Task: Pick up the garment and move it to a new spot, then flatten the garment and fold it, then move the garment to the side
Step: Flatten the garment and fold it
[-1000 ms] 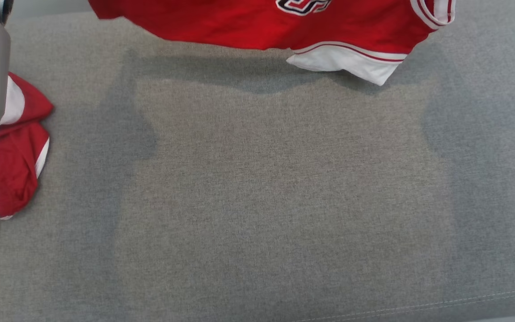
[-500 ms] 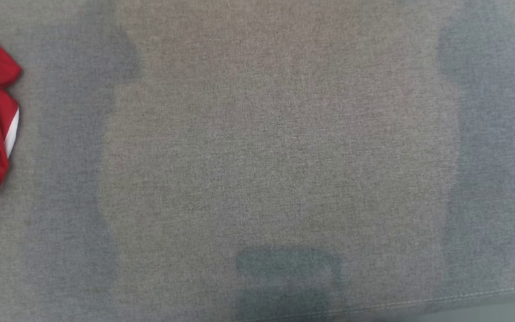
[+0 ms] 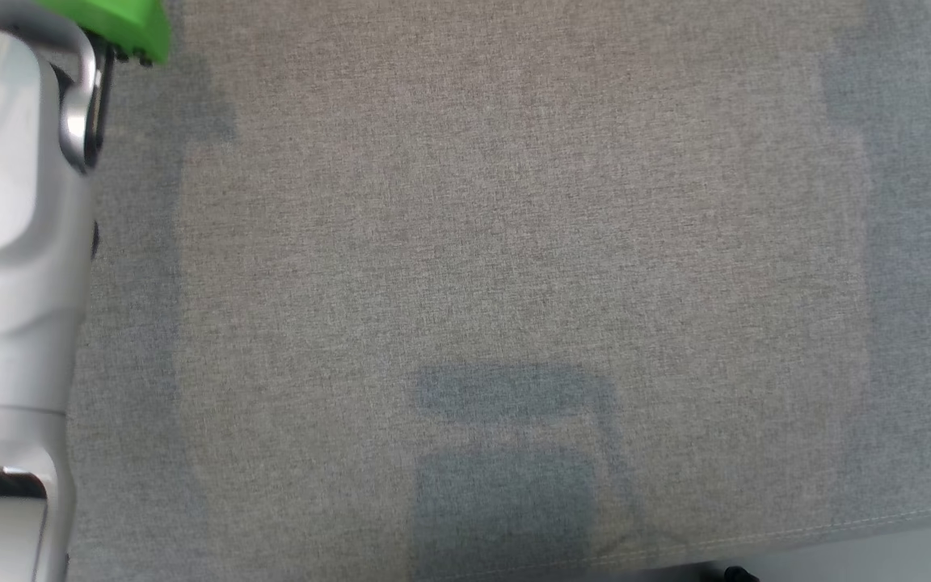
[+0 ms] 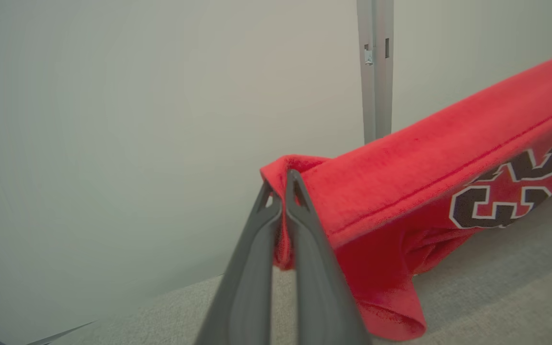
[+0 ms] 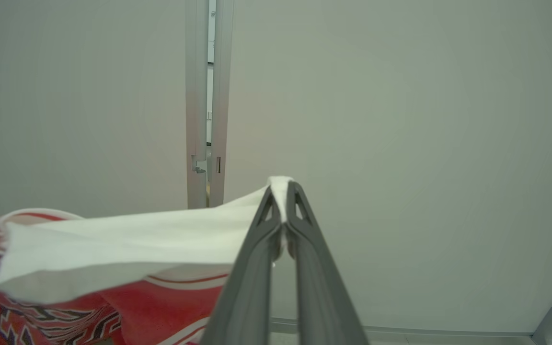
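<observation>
Holding the red shirt (image 4: 424, 172) up, the left end effector (image 4: 280, 184) is clenched on a red edge and the right end effector (image 5: 281, 189) is clenched on a white hem. The cloth spans between them above the grey fabric surface (image 3: 514, 242). A lower fold hangs close to that surface; whether it touches I cannot tell. The step in hand looks like carrying the shirt to a new spot. Done well, both arms would travel together at matched height and spacing, taut without tugging either pinch loose, then lower the hanging edge first so the shirt lays flat.
</observation>
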